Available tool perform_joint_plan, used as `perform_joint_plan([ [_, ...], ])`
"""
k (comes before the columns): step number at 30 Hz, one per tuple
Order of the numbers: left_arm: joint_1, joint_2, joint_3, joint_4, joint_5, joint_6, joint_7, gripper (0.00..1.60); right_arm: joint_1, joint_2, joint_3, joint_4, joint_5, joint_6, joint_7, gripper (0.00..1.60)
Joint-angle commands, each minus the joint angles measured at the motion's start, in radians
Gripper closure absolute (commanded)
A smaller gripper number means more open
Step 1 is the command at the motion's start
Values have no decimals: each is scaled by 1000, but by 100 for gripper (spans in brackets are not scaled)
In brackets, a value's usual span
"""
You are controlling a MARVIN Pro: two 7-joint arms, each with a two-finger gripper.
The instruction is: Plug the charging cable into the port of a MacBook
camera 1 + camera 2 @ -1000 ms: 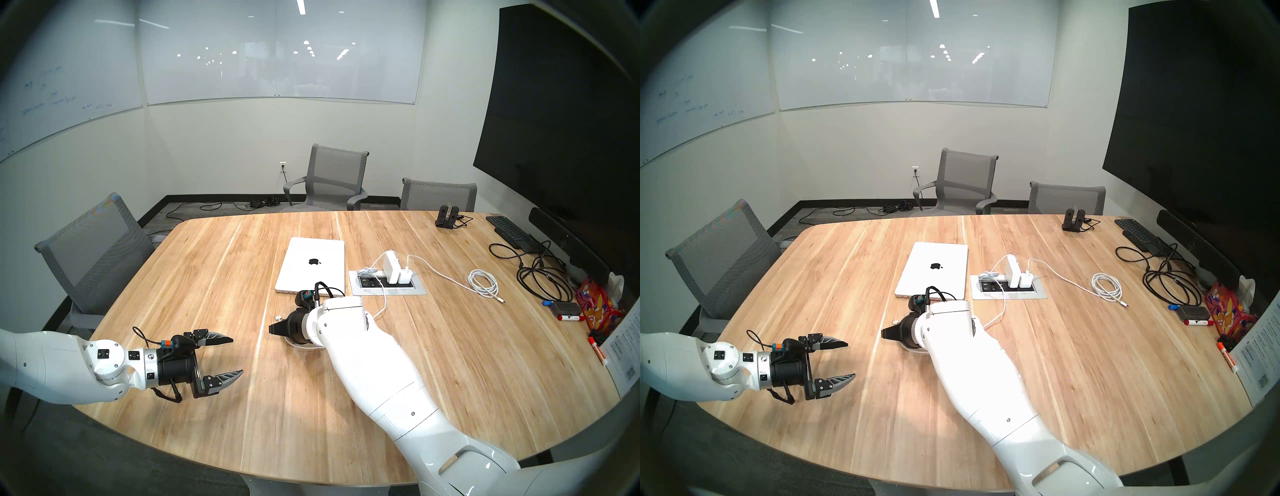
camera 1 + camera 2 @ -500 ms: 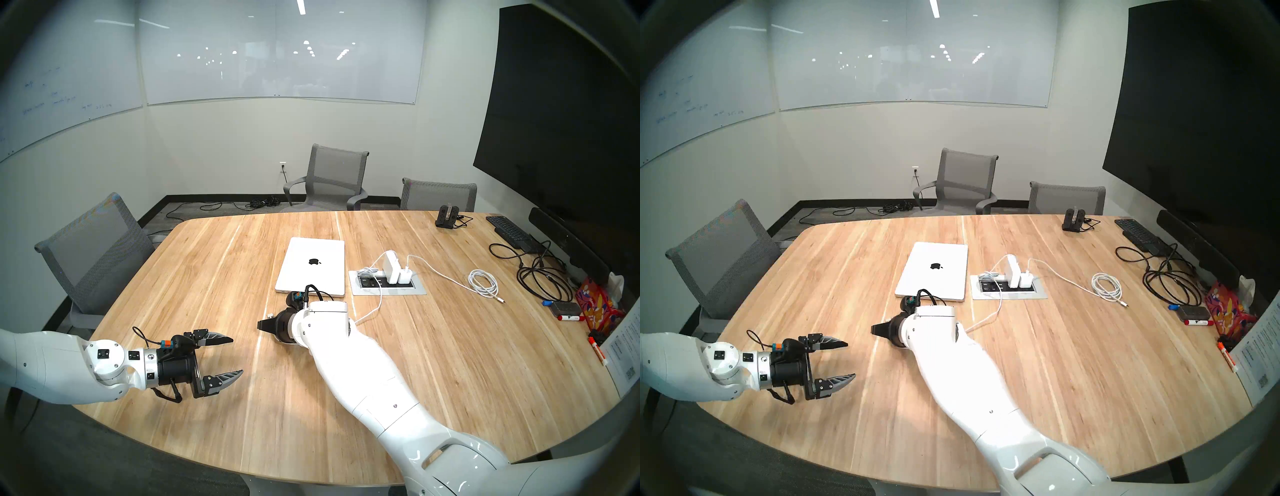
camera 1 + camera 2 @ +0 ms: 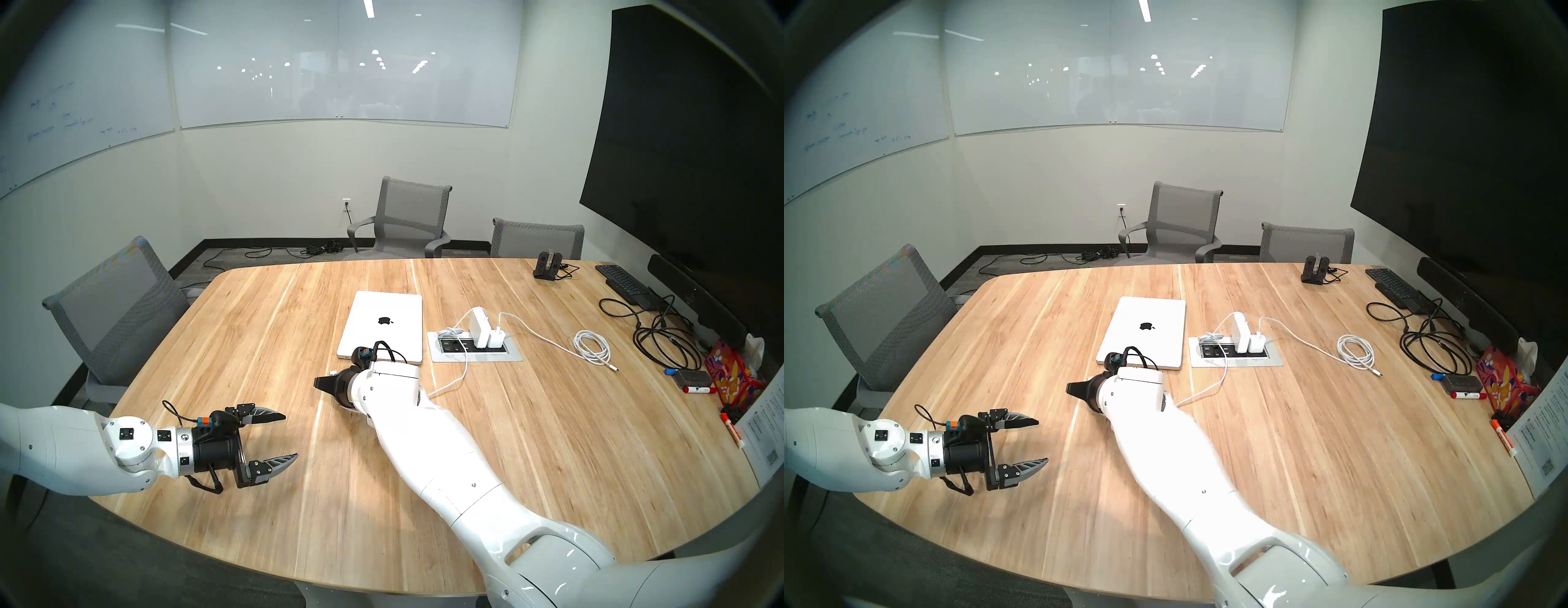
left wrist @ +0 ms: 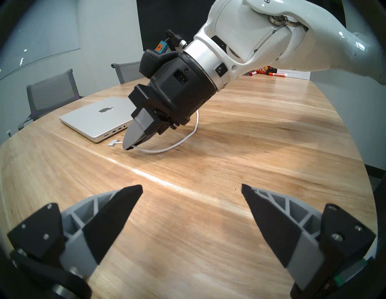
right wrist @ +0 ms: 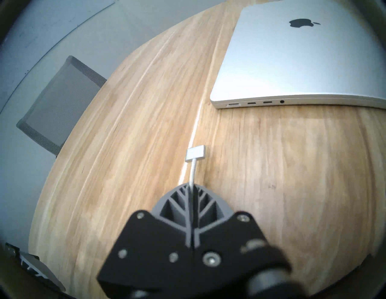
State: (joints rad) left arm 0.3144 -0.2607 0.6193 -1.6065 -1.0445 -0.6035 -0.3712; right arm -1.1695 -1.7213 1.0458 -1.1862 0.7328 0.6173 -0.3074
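Observation:
The closed silver MacBook [image 3: 384,325] [image 3: 1144,329] lies flat mid-table, and its port edge [image 5: 250,103] faces me. My right gripper [image 3: 316,382] [image 4: 129,148] [image 5: 191,185] is shut on the white charging cable [image 4: 167,149], low over the table in front of the laptop's near-left corner. The flat silver connector [image 5: 195,153] [image 4: 112,144] sticks out past the fingertips, a short gap from the ports. The cable trails back right [image 3: 464,365] to the power brick. My left gripper [image 3: 290,435] [image 4: 192,185] hovers open and empty at the near left.
A recessed outlet box [image 3: 475,358] with two white power bricks [image 3: 485,329] sits right of the laptop. Farther right are a coiled white cable [image 3: 592,346], tangled black cables [image 3: 662,344], a black keyboard [image 3: 623,280] and markers. Grey chairs ring the table.
My right arm has carried the cable end leftward and a little toward the laptop's near-left corner. The left arm has not moved.

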Motion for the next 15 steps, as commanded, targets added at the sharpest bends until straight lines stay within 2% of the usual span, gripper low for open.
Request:
perform_joint_plan([
  [1,-8,-1,-7,0,0,-2,1,0,20,-26,-6,-23,26,-46,-26,160],
  [15,-8,-1,-7,0,0,-2,1,0,20,-26,-20,-3,57,-99,-67,160],
])
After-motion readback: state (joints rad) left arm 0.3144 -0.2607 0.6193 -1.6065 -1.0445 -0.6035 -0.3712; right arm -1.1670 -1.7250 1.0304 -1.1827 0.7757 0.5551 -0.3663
